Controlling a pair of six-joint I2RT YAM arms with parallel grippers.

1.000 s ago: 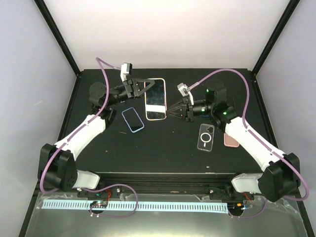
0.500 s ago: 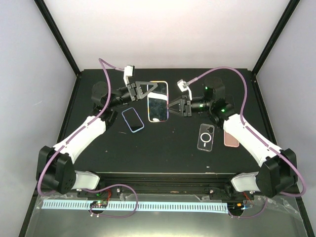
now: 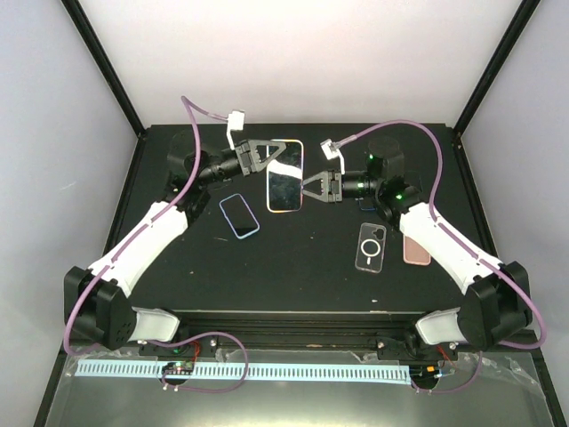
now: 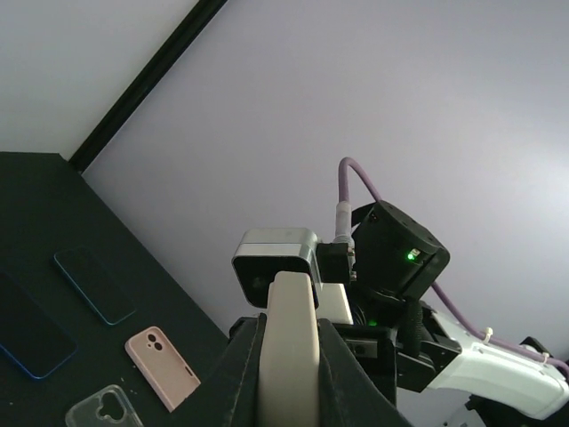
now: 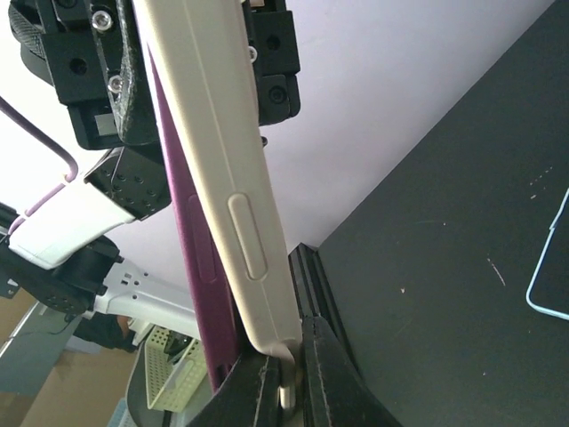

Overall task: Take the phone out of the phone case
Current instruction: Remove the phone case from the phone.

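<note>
The phone in its cream case (image 3: 284, 175) hangs in the air over the back middle of the table, screen up, held between both grippers. My left gripper (image 3: 269, 154) is shut on its upper left edge. In the left wrist view the cream case (image 4: 287, 338) sits pinched between the black fingers (image 4: 236, 374). My right gripper (image 3: 308, 189) is shut on its right edge. In the right wrist view the cream case (image 5: 222, 169) runs down into the shut jaws, with the purple phone body (image 5: 194, 258) showing beside it, partly parted from the case.
A blue-rimmed phone (image 3: 238, 215) lies on the black table left of centre. A clear case (image 3: 371, 246) and a pink case (image 3: 415, 252) lie at the right. The frame posts stand at the back corners.
Both grippers have closed in on the phone and hold it off the table. It has shifted slightly right and toward the back.
</note>
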